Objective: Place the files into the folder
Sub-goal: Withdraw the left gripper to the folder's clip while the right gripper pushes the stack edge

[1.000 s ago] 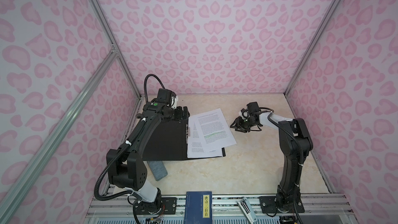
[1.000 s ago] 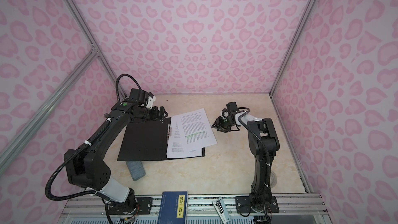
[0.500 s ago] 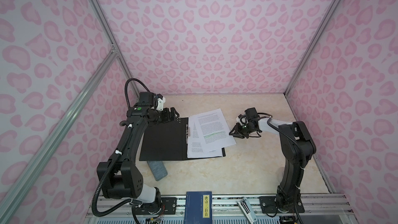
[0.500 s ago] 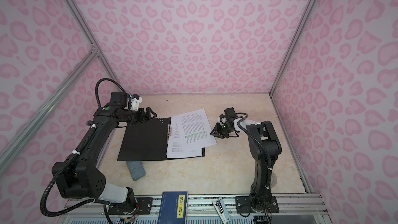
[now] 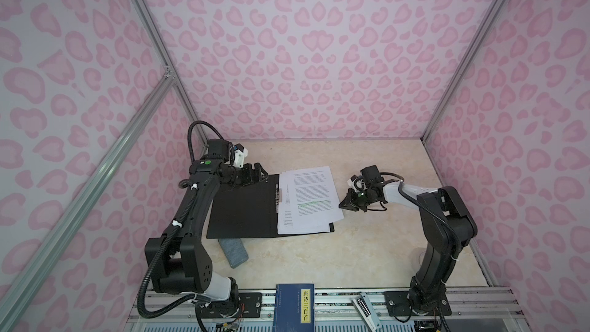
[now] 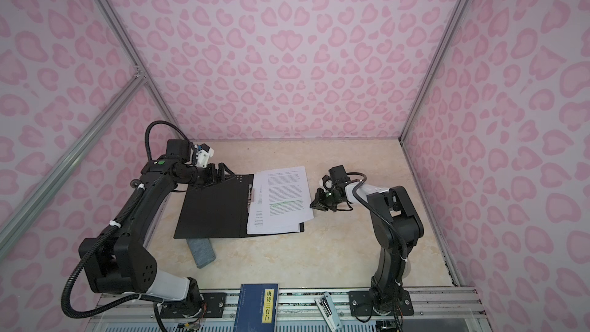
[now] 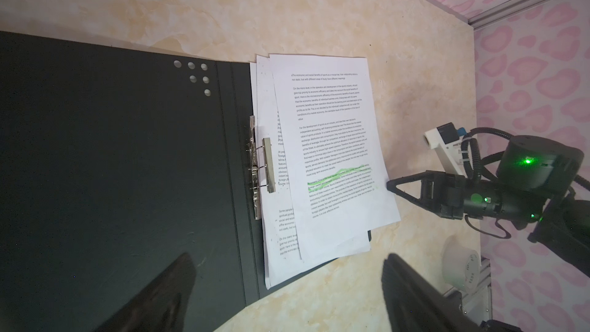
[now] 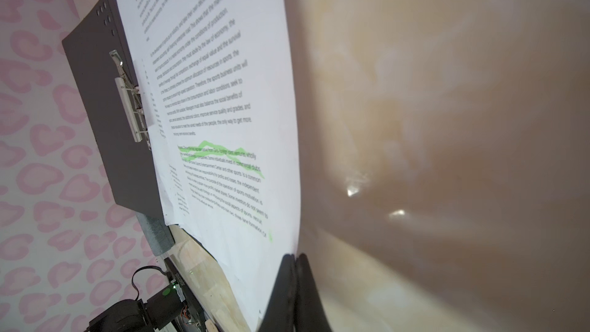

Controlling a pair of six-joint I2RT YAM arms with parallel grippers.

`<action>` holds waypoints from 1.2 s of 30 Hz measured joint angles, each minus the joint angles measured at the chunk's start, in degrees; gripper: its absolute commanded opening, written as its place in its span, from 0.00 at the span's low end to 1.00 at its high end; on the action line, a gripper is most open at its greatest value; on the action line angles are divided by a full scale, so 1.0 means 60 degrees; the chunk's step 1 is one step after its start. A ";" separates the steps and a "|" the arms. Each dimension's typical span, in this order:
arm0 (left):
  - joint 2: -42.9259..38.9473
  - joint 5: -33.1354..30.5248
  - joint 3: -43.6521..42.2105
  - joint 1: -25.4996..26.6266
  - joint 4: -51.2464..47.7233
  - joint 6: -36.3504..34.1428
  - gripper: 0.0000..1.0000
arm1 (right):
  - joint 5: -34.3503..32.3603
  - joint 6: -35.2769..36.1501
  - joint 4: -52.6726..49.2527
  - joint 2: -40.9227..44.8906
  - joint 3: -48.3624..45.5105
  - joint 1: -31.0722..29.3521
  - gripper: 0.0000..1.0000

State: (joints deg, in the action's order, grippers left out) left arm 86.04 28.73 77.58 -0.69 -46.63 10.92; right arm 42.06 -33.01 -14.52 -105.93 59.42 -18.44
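Note:
The folder [image 5: 242, 209] [image 6: 214, 209] lies open on the table with its black inside up and a metal clip [image 7: 268, 164] at the spine. The files [image 5: 311, 199] [image 6: 281, 199] [image 7: 335, 154] [image 8: 217, 91] are white printed sheets with green highlighting. They lie askew on the folder's right half, overhanging its edge. My right gripper [image 5: 341, 206] [image 6: 312, 206] [image 8: 294, 257] is low at the top sheet's right edge. It is shut with that edge running into the seam between its jaws. My left gripper [image 5: 258, 174] [image 6: 225, 172] [image 7: 287, 285] hangs open over the far edge of the folder's left cover, holding nothing.
A grey block [image 5: 234, 252] pokes out from under the folder's near edge. A dark blue book with a yellow label [image 5: 295, 308] and a small white tool [image 5: 364, 309] lie on the front rail. A white tape roll [image 7: 459, 263] stands near the right arm's base. Pink patterned walls close in three sides.
The right gripper moved toward the front rail along the top sheet's edge and went from half open to shut there. The left gripper drifted slightly left over the folder's far edge and stayed open.

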 measured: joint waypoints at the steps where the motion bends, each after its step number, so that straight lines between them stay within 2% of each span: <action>1: 0.0036 0.0029 0.0000 0.0000 0.0000 0.0000 0.94 | 0.0000 -0.0197 0.0149 0.0066 -0.0080 -0.0117 0.04; 9: 0.0262 0.0259 0.0000 0.0000 -0.0025 0.0004 0.93 | -0.0259 -0.1042 0.1104 0.0208 -0.0393 -0.1016 0.02; 17: 0.0262 0.0310 -0.0328 0.0000 -0.0084 -0.0004 0.93 | -0.0918 -0.2772 0.2809 0.0685 -0.1555 -0.1359 0.00; 29: 0.0375 0.0328 -0.0273 0.0000 -0.0102 -0.0004 0.92 | -0.2025 -0.4160 0.4328 0.1035 -0.2262 -0.2091 0.00; 34: 0.0444 0.0357 -0.0248 0.0000 -0.0106 -0.0004 0.92 | -0.2080 -0.4331 0.4513 0.0761 -0.2080 -0.2240 0.05; 36: 0.0463 0.0364 -0.0248 0.0000 -0.0109 -0.0004 0.92 | -0.2095 -0.4335 0.4459 0.0707 -0.1953 -0.2284 0.12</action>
State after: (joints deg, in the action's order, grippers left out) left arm 88.82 30.92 76.09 -0.69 -47.29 10.90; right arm 29.50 -59.02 12.23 -101.69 47.70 -32.14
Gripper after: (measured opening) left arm 0.925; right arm 0.051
